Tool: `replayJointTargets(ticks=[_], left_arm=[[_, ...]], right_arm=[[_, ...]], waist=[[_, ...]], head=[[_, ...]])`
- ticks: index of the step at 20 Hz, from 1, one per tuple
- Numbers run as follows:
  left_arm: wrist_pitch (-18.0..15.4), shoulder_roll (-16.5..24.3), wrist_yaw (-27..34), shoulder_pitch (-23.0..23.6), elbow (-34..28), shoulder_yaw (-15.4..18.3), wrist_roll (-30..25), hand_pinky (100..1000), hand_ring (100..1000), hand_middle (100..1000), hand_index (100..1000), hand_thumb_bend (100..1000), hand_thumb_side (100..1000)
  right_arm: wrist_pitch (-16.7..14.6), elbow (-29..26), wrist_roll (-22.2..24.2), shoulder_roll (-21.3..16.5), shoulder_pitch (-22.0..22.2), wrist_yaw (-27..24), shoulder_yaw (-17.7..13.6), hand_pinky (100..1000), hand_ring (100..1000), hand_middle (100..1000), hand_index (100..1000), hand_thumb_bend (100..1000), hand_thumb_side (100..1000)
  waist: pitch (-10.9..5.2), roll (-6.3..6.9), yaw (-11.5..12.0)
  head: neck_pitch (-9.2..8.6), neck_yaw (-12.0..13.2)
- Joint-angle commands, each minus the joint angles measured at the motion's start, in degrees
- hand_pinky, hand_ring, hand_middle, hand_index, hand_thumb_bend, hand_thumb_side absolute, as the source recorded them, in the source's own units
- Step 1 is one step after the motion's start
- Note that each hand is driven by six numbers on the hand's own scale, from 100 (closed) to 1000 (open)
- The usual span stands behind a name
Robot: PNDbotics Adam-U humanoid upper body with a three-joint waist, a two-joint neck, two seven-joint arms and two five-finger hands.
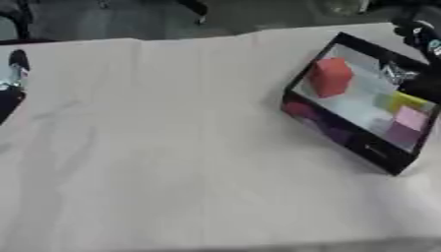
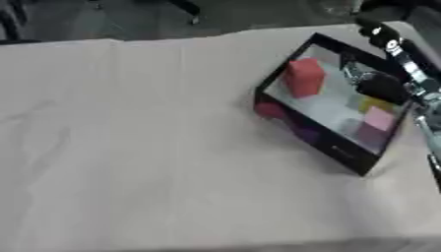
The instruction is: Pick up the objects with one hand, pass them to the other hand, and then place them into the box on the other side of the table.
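Box point(image 2: 331, 147) near counter's point(image 2: 172, 172) right edge, holding red block point(image 2: 305, 77), yellow block point(image 2: 375, 104) and pink block point(image 2: 377, 119). Right robot hand point(image 2: 379, 87) over box interior, presumably for a drop; fingers impossible to judge. Left robot hand point(image 1: 17, 66) idle at left edge, likewise unclear.

Looks like a lab or test room | wide table point(image 1: 172, 162) under a plain beige cloth, creased | black-walled box point(image 2: 331, 147) with coloured blocks point(image 1: 330, 76) as props | dark floor and what may be chair legs point(image 1: 196, 10) past the far edge
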Motion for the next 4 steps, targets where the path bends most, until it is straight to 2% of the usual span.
replayJointTargets(ticks=[1,2,4], left_arm=[[-2.26,1.46,3.11,-0.26,0.02,0.87,0.74,730,747,819,920,365,672],[-3.01,0.81,4.08,0.50,0.36,1.14,0.55,736,755,827,932,366,734],[-4.84,-0.94,6.07,2.46,0.31,1.49,-0.05,739,759,829,934,381,728]], right_arm=[[1.48,-3.82,-3.12,0.08,0.25,-3.20,0.84,1000,1000,1000,1000,100,579],[1.61,-4.39,-4.09,0.77,1.06,-4.17,1.41,1000,1000,1000,1000,100,589],[1.75,-5.49,-6.08,1.87,2.50,-6.16,2.57,1000,1000,1000,1000,100,586]], waist=[[-1.67,-0.41,0.00],[-1.56,-0.45,0.20],[-1.59,-0.48,0.46]], head=[[0.06,0.23],[-0.12,0.38],[-0.19,0.52]])
